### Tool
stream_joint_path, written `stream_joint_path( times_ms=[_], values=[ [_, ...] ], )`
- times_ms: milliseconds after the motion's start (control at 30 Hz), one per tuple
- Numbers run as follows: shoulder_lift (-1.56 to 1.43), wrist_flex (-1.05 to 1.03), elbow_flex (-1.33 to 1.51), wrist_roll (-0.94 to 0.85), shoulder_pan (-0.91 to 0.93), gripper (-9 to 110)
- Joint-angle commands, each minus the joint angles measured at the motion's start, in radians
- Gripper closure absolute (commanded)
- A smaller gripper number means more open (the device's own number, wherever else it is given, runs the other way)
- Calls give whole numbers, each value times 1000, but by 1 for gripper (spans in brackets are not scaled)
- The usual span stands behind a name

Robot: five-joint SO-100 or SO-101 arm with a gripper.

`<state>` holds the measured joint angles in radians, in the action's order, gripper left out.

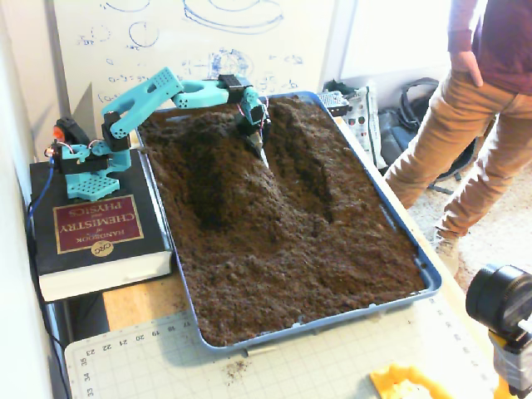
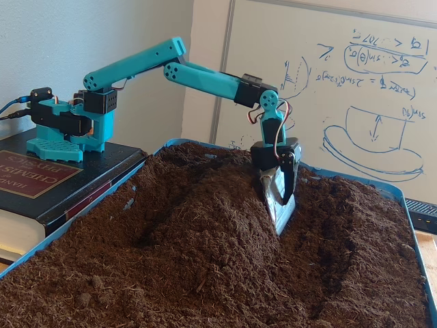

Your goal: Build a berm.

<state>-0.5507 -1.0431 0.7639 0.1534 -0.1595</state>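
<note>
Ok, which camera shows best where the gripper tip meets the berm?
The low fixed view: the gripper shows side-on, tip touching the berm on its slope. The high fixed view shows the gripper small, contact unclear.
</note>
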Motion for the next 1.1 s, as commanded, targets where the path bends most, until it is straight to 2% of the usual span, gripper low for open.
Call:
stream_joint_path(
  times_ms=[0, 400, 633, 833, 1067],
  values=[
    [-130, -46, 80, -35, -15, 101],
    [-241, -40, 209, -35, -14, 101],
    [-255, -35, 187, -21, -14, 101],
    [-249, -35, -25, -6, 23, 101],
    [-106, -31, -387, 103, 75, 101]
  ],
)
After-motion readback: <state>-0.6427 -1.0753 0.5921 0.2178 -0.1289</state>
